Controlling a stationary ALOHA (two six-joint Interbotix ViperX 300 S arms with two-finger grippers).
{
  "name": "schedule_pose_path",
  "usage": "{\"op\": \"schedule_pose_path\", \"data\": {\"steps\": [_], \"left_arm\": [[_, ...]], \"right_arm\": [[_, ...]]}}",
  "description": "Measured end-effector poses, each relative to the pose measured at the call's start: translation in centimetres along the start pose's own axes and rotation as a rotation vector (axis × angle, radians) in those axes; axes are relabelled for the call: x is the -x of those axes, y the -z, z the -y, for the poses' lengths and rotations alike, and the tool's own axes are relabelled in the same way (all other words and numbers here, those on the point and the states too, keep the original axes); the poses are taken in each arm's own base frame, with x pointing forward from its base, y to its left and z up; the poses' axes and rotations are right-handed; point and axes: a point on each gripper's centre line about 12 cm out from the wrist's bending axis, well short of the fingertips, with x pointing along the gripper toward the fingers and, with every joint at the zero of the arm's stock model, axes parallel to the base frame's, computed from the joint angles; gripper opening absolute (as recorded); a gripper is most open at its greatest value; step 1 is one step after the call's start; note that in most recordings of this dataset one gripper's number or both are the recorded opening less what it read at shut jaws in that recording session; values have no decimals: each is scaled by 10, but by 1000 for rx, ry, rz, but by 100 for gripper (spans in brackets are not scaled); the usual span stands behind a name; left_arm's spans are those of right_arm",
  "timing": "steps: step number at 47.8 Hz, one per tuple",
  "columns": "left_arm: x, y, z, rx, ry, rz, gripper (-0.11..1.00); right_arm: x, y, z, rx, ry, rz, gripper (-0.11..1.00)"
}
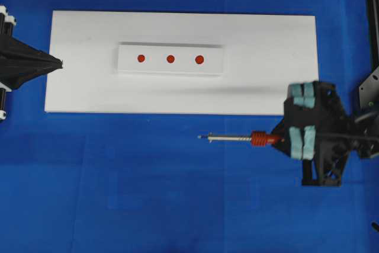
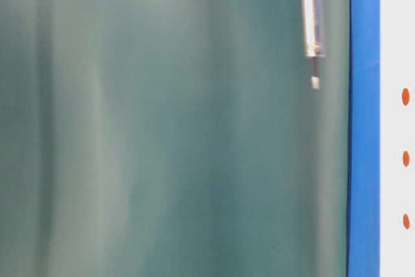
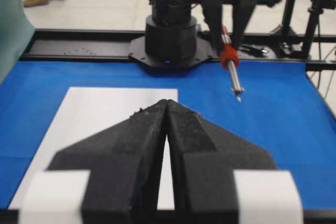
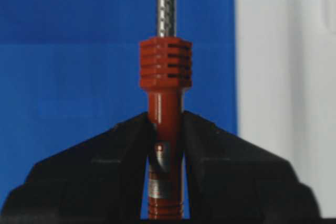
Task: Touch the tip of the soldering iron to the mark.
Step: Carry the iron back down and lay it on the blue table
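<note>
**Soldering iron held over the blue mat, away from the dots**

The right gripper (image 1: pixel 283 138) pinches the soldering iron (image 1: pixel 240 138) by its orange-red handle; in the right wrist view the two black fingers (image 4: pixel 110 166) press against the handle from either side, with the ribbed collar and the silver shaft sticking out beyond them. In the overhead view the iron lies roughly level and points toward the left of the picture, its tip over the blue mat (image 1: pixel 148 194), just outside the near edge of the white board (image 1: pixel 260 45).

On the board sits a smaller white strip (image 1: pixel 170 45) carrying three red dots in a row. The mark (image 1: pixel 141 58), the smallest dot, is the leftmost of the three; the mid-sized dot (image 1: pixel 170 59) is in the middle and the largest dot (image 1: pixel 199 60) on the right. The iron's tip is well apart from the mark, nearer the camera side of the board and to the right of it, closer to the largest dot than to the smallest.

The left gripper (image 1: pixel 59 63) rests at the left end of the board, its fingers pressed together with nothing between them, as the left wrist view shows.
</note>
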Motion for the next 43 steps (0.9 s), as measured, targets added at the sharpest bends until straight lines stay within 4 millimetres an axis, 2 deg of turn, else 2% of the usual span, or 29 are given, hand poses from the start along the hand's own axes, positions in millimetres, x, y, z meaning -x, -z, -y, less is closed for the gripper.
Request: {"op": "schedule_pose_path", "data": {"steps": [15, 30, 43], "left_arm": [[0, 0, 0, 2, 0, 0, 0], [0, -2, 0, 2, 0, 11, 0], [1, -2, 0, 0, 1, 15, 0]], "right_arm": [[-27, -23, -12, 11, 53, -8, 6], [-62, -75, -25, 5, 81, 10, 6], [-88, -110, -39, 29, 79, 36, 6]]}}
